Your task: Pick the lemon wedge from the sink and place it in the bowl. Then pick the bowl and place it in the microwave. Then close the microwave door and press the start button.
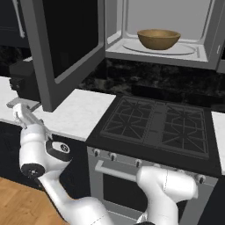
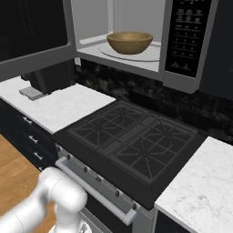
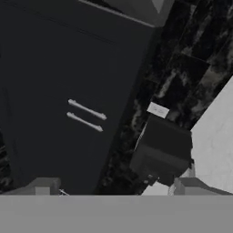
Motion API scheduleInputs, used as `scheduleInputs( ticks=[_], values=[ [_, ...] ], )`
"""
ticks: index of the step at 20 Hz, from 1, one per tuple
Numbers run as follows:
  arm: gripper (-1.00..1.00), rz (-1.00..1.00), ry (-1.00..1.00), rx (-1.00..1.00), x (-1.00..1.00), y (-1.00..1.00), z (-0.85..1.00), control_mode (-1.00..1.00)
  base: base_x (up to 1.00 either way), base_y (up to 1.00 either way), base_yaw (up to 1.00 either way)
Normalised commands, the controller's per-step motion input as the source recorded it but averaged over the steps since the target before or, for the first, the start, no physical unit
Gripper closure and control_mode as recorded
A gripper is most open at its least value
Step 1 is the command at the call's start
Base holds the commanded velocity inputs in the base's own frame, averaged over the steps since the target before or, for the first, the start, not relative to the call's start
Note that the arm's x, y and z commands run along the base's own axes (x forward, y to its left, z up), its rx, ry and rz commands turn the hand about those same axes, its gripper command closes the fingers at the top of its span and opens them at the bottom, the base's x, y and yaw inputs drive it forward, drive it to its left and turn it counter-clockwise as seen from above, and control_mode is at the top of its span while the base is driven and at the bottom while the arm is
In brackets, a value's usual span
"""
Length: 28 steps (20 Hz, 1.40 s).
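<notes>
Left base view has the microwave [image 1: 162, 30] mounted above the stove [image 1: 156, 127], its cavity lit pale grey, and the bowl [image 1: 158, 38] sitting on the round glass plate [image 1: 189, 49] inside. The microwave door [image 1: 66, 44] hangs wide open to the left, its dark glass reaching down almost to the white counter [image 1: 74, 114]. The arm bends low at the left, beside the oven front, and the gripper [image 1: 19, 105] sits just under the bottom corner of that open door, right at the counter's edge. Its two finger tips stand wide apart in the hand view [image 3: 113, 186] with nothing between them.

A dark boxy appliance [image 1: 22, 79] stands on the counter behind the door, close to the hand; from the right base view it sits beside a small grey pad [image 2: 31, 93]. The dark control strip [image 2: 187, 36] runs down the microwave's right side.

Whether the lemon wedge lies in the bowl I cannot tell; the bowl's rim hides its bottom from both base views. The labels on the control strip are too small to read. The door's upper part is cut off by the frame.
</notes>
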Motion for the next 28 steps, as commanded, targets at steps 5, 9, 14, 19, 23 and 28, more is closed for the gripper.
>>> scheduleInputs(
  ticks=[5, 9, 14, 19, 23, 28],
  values=[
    [-1.0, -0.22, -0.09, 0.0, 0.61, 0.53, 0.0, -1.0, 0.0, 0.0, 0.0],
    [-1.0, -0.23, -0.26, 0.06, 0.13, 0.03, 0.0, -1.0, 0.0, 0.0, 0.0],
    [-1.0, -0.16, -0.4, 0.17, 0.0, -0.05, 0.01, -1.0, 0.0, 0.0, 0.0],
    [-1.0, -0.11, -0.37, 0.17, 0.0, 0.0, 0.0, -1.0, 0.0, 0.0, 0.0],
    [-1.0, -0.02, -0.34, 0.28, 0.0, -0.33, 0.0, -1.0, 0.0, 0.0, 0.0],
    [-1.0, 0.0, -0.3, 0.45, -0.04, -0.89, 0.0, -1.0, 0.0, 0.0, 0.0]
  ],
)
